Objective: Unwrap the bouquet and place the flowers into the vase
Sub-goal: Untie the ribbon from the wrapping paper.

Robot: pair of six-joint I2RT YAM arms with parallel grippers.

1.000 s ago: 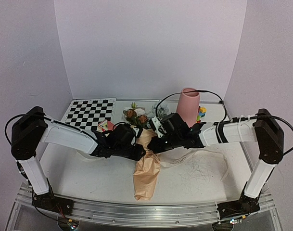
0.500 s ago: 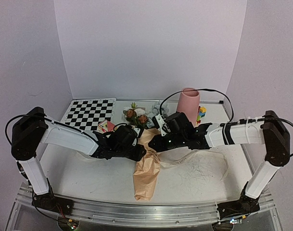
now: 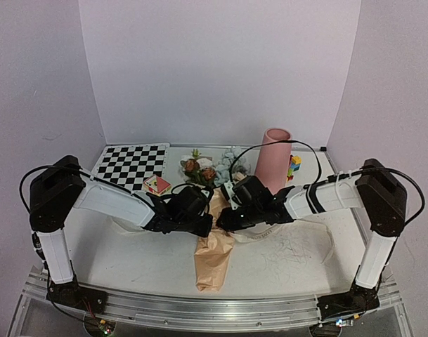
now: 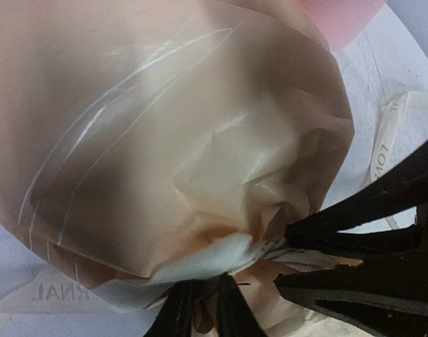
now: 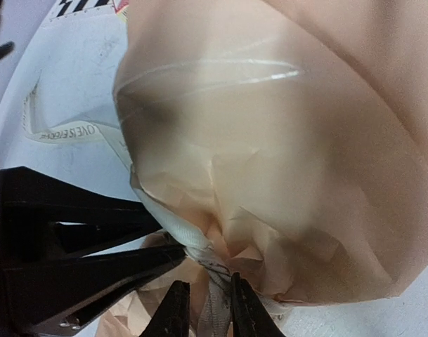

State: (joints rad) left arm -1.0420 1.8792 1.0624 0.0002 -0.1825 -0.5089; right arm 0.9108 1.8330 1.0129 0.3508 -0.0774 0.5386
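Flanking the bouquet neck, left tool faces right tool.

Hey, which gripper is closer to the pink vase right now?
Right. The right gripper reaches the ribbon on the bouquet from just in front of the vase; the left gripper meets it there from the opposite side, farther left of the vase.

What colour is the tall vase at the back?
Pink; the vase shows best in the top external view.
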